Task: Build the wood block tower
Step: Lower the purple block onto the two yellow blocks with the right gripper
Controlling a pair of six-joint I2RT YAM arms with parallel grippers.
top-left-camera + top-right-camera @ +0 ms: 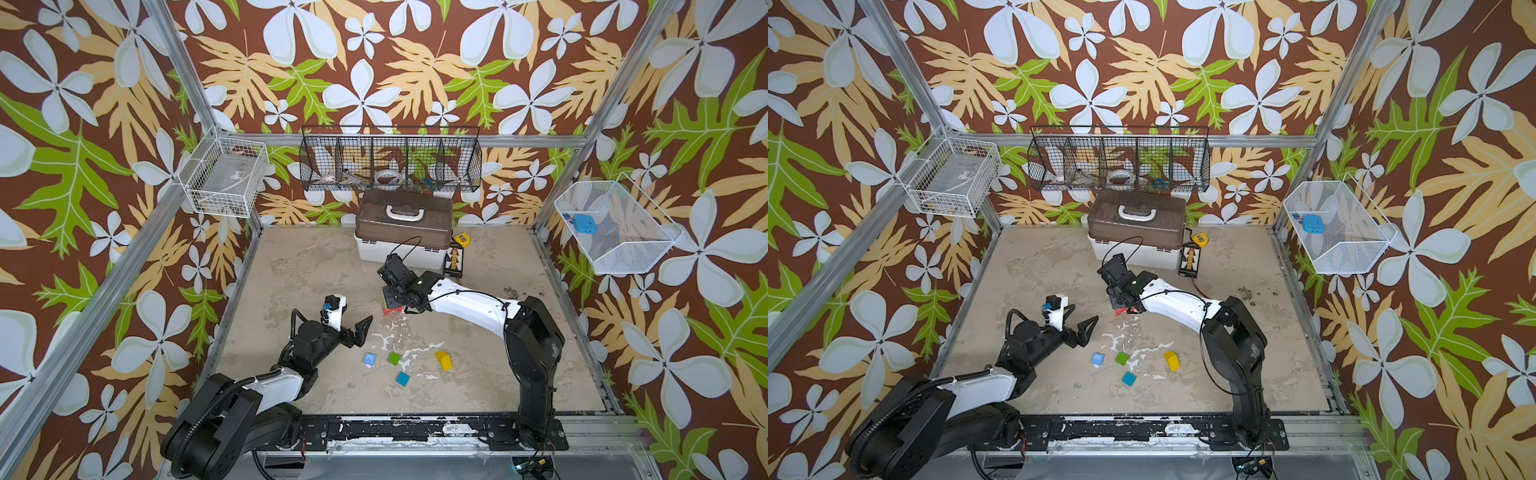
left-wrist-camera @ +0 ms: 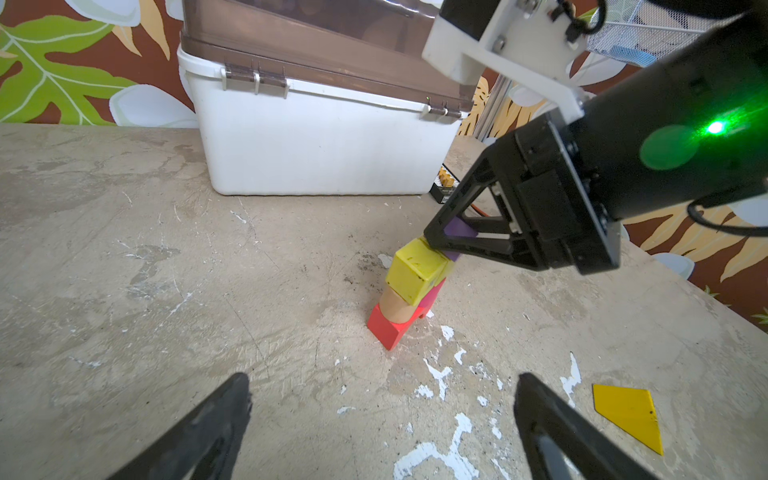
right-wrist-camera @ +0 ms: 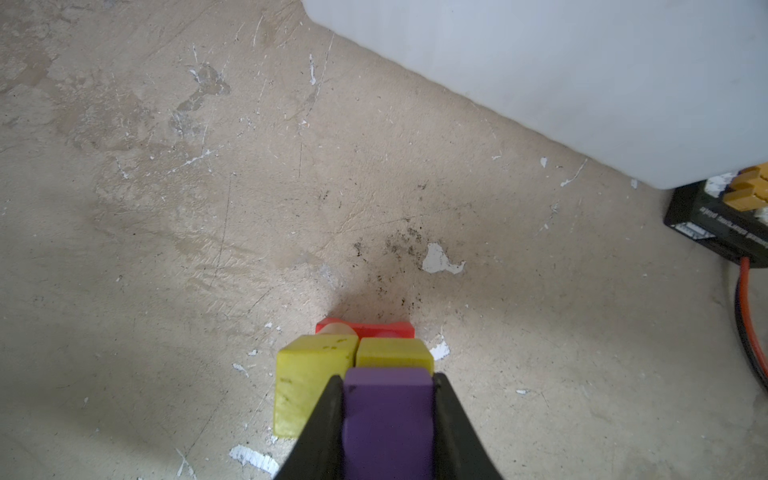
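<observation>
tower (image 2: pixel 415 272): red slab (image 2: pixel 384 329), cylinders (image 2: pixel 395 309), two yellow cubes (image 3: pixel 311 374), purple cube (image 3: pixel 388 424) topmost | loose: blue cube (image 1: pixel 370 358), green cube (image 1: pixel 394 358), teal cube (image 1: pixel 402 378), yellow block (image 1: pixel 443 360)

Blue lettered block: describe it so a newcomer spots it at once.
From the white plastic box with the brown lid at the back of the beige table, come toward the front edge. Of the four loose painted wood blocks there, the light blue cube is leftmost in both top views, beside the green cube. It alone carries a pale letter on top.
</observation>
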